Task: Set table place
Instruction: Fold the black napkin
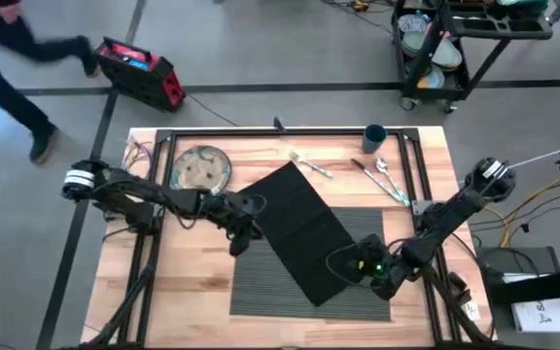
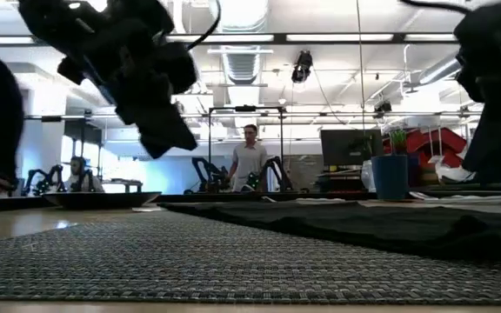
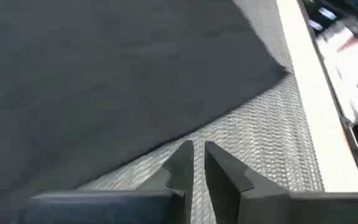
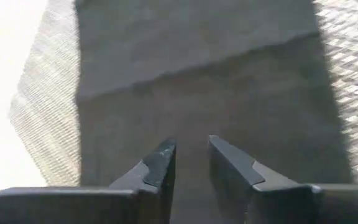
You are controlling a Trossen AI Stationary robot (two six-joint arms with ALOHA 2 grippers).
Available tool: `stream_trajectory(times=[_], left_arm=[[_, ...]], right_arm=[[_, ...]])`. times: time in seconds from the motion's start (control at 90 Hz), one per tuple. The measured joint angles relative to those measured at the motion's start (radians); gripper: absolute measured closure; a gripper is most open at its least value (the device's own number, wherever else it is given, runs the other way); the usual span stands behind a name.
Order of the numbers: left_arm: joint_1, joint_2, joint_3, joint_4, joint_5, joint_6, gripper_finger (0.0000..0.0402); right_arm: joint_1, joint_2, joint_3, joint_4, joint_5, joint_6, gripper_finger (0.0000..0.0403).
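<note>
The dark grey ribbed placemat [image 1: 261,282] lies at the table's near middle. The black napkin [image 1: 299,228] lies flat and slantwise across it, its far corner on the bare wood. My left gripper [image 1: 241,238] hangs above the placemat's left part [image 3: 253,143], beside the napkin's left edge, narrowly open with nothing in it. My right gripper [image 1: 355,264] hovers over the napkin's near right end [image 4: 191,93], open, with nothing between its fingers. Along the far side lie the plate [image 1: 200,167], fork [image 1: 309,163], knife and spoon [image 1: 382,180] and the blue cup [image 1: 374,137].
Black metal rails [image 1: 163,146] edge the table. Beyond it, a red case [image 1: 139,70] sits on the floor and a cart [image 1: 445,44] stands at the far right. A person [image 1: 8,58] walks at the far left; another person [image 2: 250,161] stands in the room behind.
</note>
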State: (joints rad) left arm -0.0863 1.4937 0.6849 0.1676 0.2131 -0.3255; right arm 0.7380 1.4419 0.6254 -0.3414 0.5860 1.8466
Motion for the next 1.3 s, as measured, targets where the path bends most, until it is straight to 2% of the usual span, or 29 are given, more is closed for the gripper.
stream_trajectory(times=[0.167, 0.289, 0.578, 0.756, 1.056, 1.3], left_arm=[[-0.057, 0.196, 0.178, 0.012, -0.004, 0.016, 0.0397], [-0.072, 0.310, 0.309, 0.004, 0.007, 0.024, 0.0397], [-0.106, 0.468, 0.511, -0.006, 0.046, -0.031, 0.0400], [-0.145, 0.569, 0.626, -0.015, 0.048, -0.066, 0.0401], [-0.190, 0.662, 0.694, -0.067, 0.032, -0.137, 0.0401], [-0.198, 0.662, 0.681, -0.134, -0.005, -0.165, 0.0401]], right_arm=[[-0.008, -0.008, -0.002, -0.140, -0.014, 0.090, 0.0345], [-0.008, -0.015, -0.002, -0.210, -0.090, 0.092, 0.0351], [-0.008, -0.041, -0.004, -0.329, -0.198, 0.042, 0.0355], [-0.005, -0.076, -0.005, -0.411, -0.220, 0.021, 0.0361], [-0.005, -0.111, -0.034, -0.397, -0.264, -0.059, 0.0377], [-0.005, -0.115, -0.104, -0.251, -0.273, -0.106, 0.0379]])
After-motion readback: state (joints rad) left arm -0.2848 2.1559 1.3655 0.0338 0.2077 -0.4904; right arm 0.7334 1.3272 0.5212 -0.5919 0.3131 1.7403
